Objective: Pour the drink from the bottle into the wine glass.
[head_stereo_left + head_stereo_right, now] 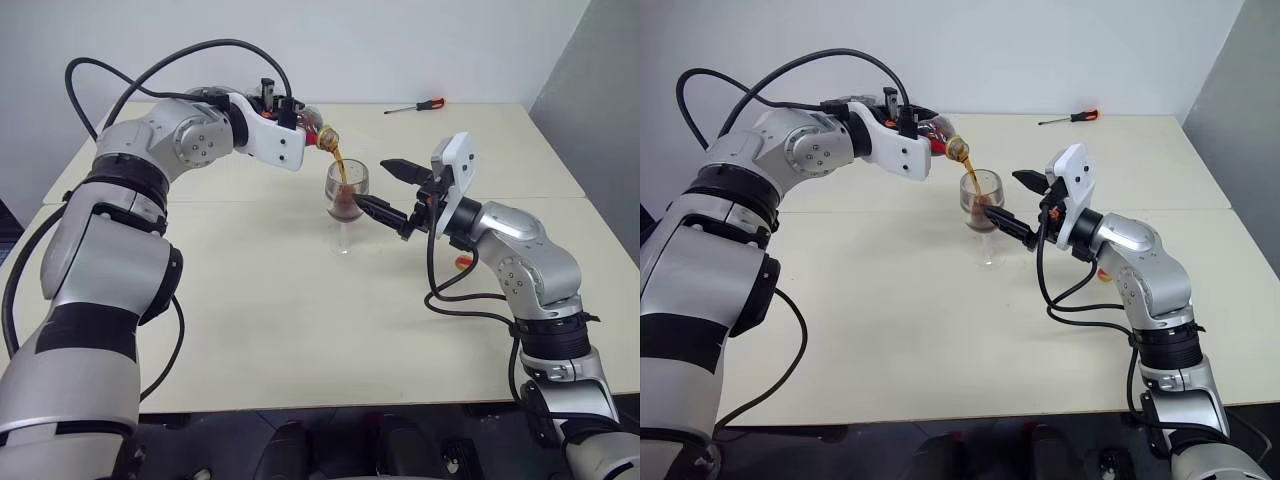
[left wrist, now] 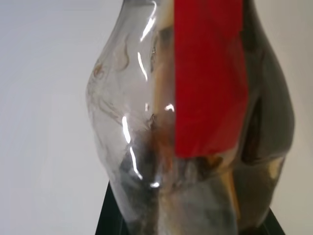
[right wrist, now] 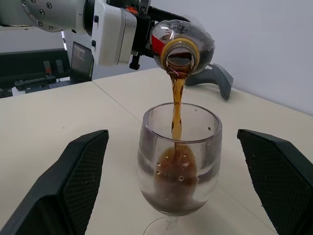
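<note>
My left gripper (image 1: pixel 290 112) is shut on the clear bottle (image 1: pixel 312 127), which is tipped mouth-down over the wine glass (image 1: pixel 346 195). A thin stream of dark brown drink (image 3: pixel 176 105) falls from the bottle's open mouth (image 3: pixel 180 58) into the bowl. The wine glass (image 3: pixel 178 161) stands upright on the table with brown drink pooled in its lower part. My right gripper (image 1: pixel 372 182) is open, its black fingers (image 3: pixel 73 186) standing on either side of the bowl and apart from it. In the left wrist view the bottle's red label (image 2: pixel 208 73) is very close.
The pale table (image 1: pixel 250 330) has a seam running across it behind the glass. A red-handled screwdriver (image 1: pixel 417 105) lies near the far edge. A small red and yellow item (image 1: pixel 463 263) sits on the table beside my right forearm.
</note>
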Tool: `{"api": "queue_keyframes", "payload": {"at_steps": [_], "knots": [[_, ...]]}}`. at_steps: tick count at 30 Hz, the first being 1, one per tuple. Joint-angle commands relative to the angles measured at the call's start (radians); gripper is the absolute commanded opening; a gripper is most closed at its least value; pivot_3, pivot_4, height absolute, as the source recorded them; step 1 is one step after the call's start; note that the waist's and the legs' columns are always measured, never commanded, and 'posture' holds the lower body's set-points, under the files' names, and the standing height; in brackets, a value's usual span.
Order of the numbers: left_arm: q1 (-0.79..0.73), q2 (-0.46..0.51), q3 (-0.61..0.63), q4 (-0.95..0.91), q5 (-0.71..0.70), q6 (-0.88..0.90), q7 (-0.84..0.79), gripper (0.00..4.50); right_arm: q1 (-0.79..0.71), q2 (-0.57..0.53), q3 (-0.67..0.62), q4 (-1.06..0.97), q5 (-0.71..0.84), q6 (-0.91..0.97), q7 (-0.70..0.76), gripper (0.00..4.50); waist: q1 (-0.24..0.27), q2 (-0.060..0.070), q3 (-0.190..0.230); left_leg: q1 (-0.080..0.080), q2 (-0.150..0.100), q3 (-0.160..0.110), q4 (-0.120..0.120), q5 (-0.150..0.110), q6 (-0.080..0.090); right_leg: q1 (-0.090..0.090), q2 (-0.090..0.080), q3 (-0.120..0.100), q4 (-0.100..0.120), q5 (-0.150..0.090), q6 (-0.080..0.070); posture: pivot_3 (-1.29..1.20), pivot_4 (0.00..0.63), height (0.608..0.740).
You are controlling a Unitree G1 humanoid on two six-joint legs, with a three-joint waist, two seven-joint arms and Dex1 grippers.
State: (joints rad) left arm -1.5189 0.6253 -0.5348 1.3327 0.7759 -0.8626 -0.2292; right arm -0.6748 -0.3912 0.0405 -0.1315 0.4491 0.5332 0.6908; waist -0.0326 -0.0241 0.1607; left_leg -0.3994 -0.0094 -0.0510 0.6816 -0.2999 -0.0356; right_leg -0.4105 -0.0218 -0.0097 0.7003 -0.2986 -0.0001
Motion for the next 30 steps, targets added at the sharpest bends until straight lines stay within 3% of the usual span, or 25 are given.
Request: {"api": "queue_keyframes", "payload": {"at_steps": [1, 30], "knots": [[-0.059, 0.023, 0.003, -0.009, 0.002, -0.006, 0.027, 0.85, -0.022, -0.008, -0.01, -0.011, -0.011, -0.031, 0.011, 4.5, 0.0, 0.0, 0.0, 0.0, 0.0, 0.0, 0.0, 0.0, 0.0, 0.0, 0.0, 0.0, 0.0, 0.0, 0.0, 0.0, 0.15, 0.74], [-0.091, 0.022, -0.024, -0.004, 0.045, -0.025, 0.068, 0.85, -0.01, -0.006, -0.012, -0.024, -0.013, -0.029, 0.011, 4.5, 0.0, 0.0, 0.0, 0.0, 0.0, 0.0, 0.0, 0.0, 0.0, 0.0, 0.0, 0.0, 0.0, 0.0, 0.0, 0.0, 0.15, 0.74]]}}
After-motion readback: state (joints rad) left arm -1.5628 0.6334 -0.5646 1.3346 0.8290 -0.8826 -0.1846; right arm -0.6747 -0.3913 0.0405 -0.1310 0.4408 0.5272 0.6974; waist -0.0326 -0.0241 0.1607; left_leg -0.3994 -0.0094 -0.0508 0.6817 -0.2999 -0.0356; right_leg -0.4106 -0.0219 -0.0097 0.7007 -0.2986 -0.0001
